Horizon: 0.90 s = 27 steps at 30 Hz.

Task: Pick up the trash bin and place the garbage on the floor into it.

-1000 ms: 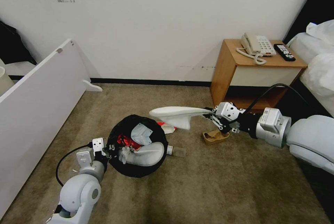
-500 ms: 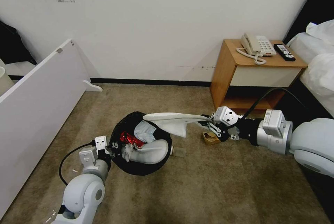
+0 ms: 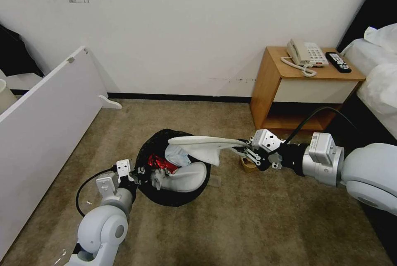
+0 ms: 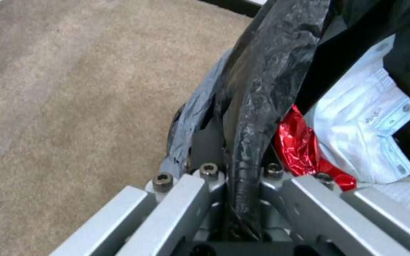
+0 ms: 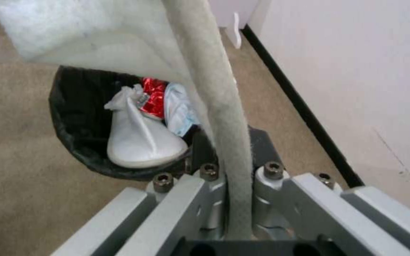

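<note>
The left gripper is clamped on the bag-lined rim of the trash bin, which sits tilted just beyond its fingertips above the floor. The right gripper pinches the heel of a white slipper, which stretches out from it over the bin's mouth. Inside lie another slipper, a red wrapper and a face mask.

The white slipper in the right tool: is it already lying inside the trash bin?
No, the right tool holds the white slipper above the trash bin.

Small, possibly blue print on the white packet inside the trash bin, too blurred to read
</note>
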Motion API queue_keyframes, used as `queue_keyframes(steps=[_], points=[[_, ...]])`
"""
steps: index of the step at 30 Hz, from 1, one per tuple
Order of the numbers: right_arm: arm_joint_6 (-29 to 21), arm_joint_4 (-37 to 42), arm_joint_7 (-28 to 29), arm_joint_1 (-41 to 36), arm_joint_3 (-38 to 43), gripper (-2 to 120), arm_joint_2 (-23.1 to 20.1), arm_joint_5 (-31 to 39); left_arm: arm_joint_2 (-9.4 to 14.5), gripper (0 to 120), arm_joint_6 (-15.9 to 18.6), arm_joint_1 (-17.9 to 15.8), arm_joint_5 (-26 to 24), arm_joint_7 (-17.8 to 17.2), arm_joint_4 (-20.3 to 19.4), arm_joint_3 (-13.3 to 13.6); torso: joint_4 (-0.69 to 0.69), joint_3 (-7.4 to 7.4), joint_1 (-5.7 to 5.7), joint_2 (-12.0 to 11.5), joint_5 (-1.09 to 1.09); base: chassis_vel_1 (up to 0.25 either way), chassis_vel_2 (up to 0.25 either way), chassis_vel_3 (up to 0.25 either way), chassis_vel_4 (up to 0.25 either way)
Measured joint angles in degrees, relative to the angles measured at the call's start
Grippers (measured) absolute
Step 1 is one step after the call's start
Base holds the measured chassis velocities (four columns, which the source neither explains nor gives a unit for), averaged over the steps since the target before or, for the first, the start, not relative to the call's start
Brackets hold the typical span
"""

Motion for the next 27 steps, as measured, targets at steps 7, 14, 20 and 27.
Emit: queue_keyframes(steps=[7,14,20,27], points=[[0.21,0.40,0.07,0.11,0.61,1,-1.03,0.10,-0.69,1,-0.02,-0.69,0.43,-0.36,1.03,0.60,0.00,0.00,0.00,0.00,0.00,0.000,0.000,0.000,0.000],[0.43,1.44,0.17,-0.44,0.76,1,-1.99,0.17,-1.48,1,-0.30,-1.28,1.60,-0.45,1.57,1.04,0.00,0.00,0.00,0.00,-0.01,0.000,0.000,0.000,0.000],[0.36,0.69,0.61,-0.75,0.65,1,-1.66,0.03,-1.40,1,-0.74,-0.88,4.00,0.53,0.83,1.51,0.00,0.00,0.00,0.00,0.00,0.000,0.000,0.000,0.000],[-0.64,0.24,0.55,-0.65,-0.11,1,-0.66,-0.04,-1.74,1,-0.93,-0.60,5.11,0.65,0.14,2.22,0.00,0.00,0.00,0.00,0.00,0.000,0.000,0.000,0.000]])
